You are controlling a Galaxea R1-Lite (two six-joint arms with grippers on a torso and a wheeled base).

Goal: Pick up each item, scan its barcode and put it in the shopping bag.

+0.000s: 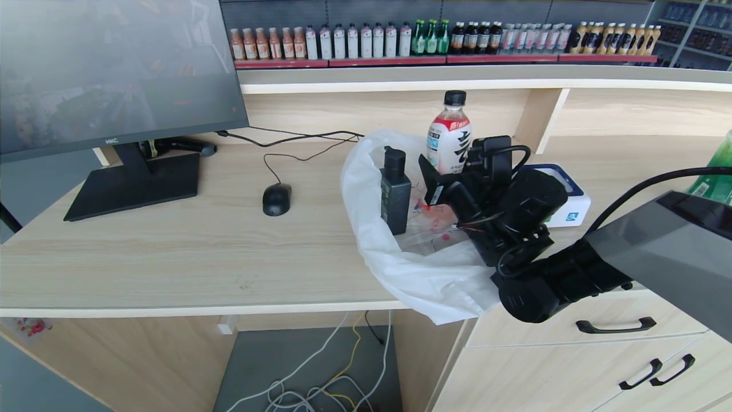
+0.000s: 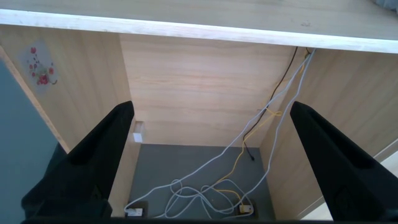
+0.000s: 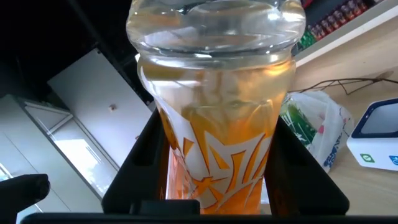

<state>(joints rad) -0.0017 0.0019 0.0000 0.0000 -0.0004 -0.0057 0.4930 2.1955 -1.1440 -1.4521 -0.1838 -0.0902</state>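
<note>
A bottle [image 1: 449, 133] is clamped by the right gripper [image 3: 217, 174] at the bag [image 1: 372, 240], centre-right; the left gripper [image 2: 211, 111] is held spread open.

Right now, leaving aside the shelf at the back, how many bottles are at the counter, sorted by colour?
Dark bottle, in the shopping bag: 1
White-labelled bottle, in the right gripper: 1
Green bottle, cut off by the picture's edge: 1
Total: 3

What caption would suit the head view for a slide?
Right pincer holds a drink bottle at the white bag, a dark bottle inside.
</note>
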